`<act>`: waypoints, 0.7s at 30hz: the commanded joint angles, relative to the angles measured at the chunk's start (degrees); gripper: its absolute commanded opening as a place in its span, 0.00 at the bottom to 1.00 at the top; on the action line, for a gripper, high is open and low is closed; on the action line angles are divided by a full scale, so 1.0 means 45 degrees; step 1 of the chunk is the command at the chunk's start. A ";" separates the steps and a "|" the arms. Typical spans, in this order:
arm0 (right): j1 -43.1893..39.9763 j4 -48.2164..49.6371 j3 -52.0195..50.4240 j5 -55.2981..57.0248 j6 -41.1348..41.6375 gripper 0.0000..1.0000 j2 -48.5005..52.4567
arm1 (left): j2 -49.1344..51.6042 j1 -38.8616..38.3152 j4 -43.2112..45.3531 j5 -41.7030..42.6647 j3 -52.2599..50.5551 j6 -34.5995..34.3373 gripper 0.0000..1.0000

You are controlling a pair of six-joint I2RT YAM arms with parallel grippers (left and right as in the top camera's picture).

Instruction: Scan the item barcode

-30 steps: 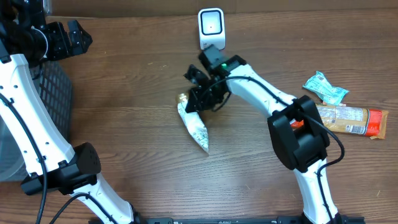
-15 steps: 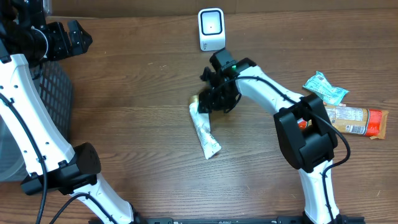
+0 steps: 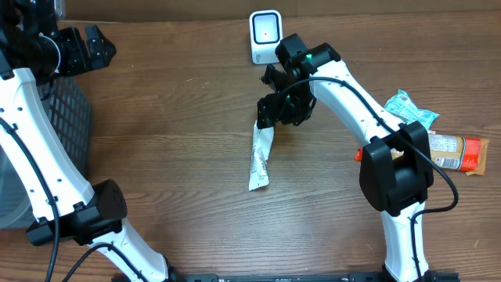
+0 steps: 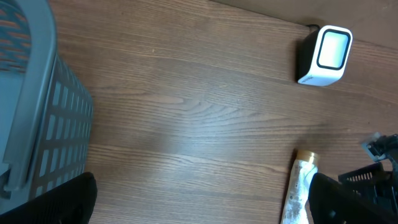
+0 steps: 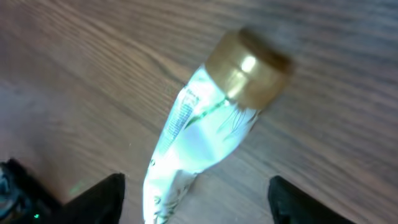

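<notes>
- The right gripper point(image 3: 275, 116) hangs over the middle of the table point(image 3: 156, 157) with its jaws apart. In the right wrist view its two dark fingers point(image 5: 99, 199) stand on either side of the tube point(image 5: 205, 130), with bare wood showing between each finger and the tube, so nothing is clamped.
- The tube point(image 3: 259, 157), white with green print and a gold cap point(image 5: 249, 62), lies flat on the wood. Its cap end points far, under the right gripper, and its flat tail points near.
- From overhead the cap is hidden by the gripper. The left wrist view shows it point(image 4: 306, 157) just beside the dark gripper parts at the right edge.
- The white scanner point(image 3: 265, 35) stands at the far edge of the table, just beyond the right gripper and apart from the tube. Its pale window point(image 4: 330, 50) shows in the left wrist view.
- The left gripper point(image 3: 90, 47) is raised at the far left, above a grey mesh basket point(image 3: 66, 117). Its jaws are spread wide with nothing between them.
- In the left wrist view the basket wall point(image 4: 62, 124) fills the left side.
- On the right side of the table lie a teal packet point(image 3: 409, 110) and, just near of it, an orange and yellow packet point(image 3: 450, 151), both well apart from the tube.
</notes>
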 commanded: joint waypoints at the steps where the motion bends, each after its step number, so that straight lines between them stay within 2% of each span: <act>1: 0.0141 0.0044 -0.0505 -0.0466 0.1695 0.81 -0.0287 | 0.0029 -0.0087 -0.0015 0.0097 0.0019 0.0248 0.99; 7: 0.0806 0.1219 -0.1919 -0.0641 0.2584 0.84 -0.0262 | 0.0029 -0.0087 -0.0015 0.0097 0.0019 0.0248 0.99; 14: 0.1141 0.2531 -0.3075 -0.0636 0.2861 0.67 -0.0175 | 0.0029 -0.0087 -0.0015 0.0097 0.0019 0.0248 1.00; 15: 0.1141 0.2594 -0.3138 -0.0641 0.2861 0.61 -0.0175 | 0.0029 -0.0087 -0.0015 0.0097 0.0019 0.0248 1.00; 17: 0.1141 0.2633 -0.3143 -0.0636 0.2851 0.39 -0.0175 | 0.0029 -0.0087 -0.0015 0.0097 0.0019 0.0248 1.00; 18: 0.1141 0.2667 -0.3143 -0.0636 0.2851 0.24 -0.0175 | 0.0029 -0.0087 -0.0015 0.0097 0.0019 0.0248 0.99; 20: 0.1112 0.2720 -0.3133 -0.0641 0.2851 0.11 -0.0180 | 0.0029 -0.0087 -0.0015 0.0097 0.0019 0.0248 1.00; 21: 0.1088 0.2720 -0.3118 -0.0641 0.2841 0.11 -0.0180 | 0.0029 -0.0087 -0.0015 0.0097 0.0019 0.0248 1.00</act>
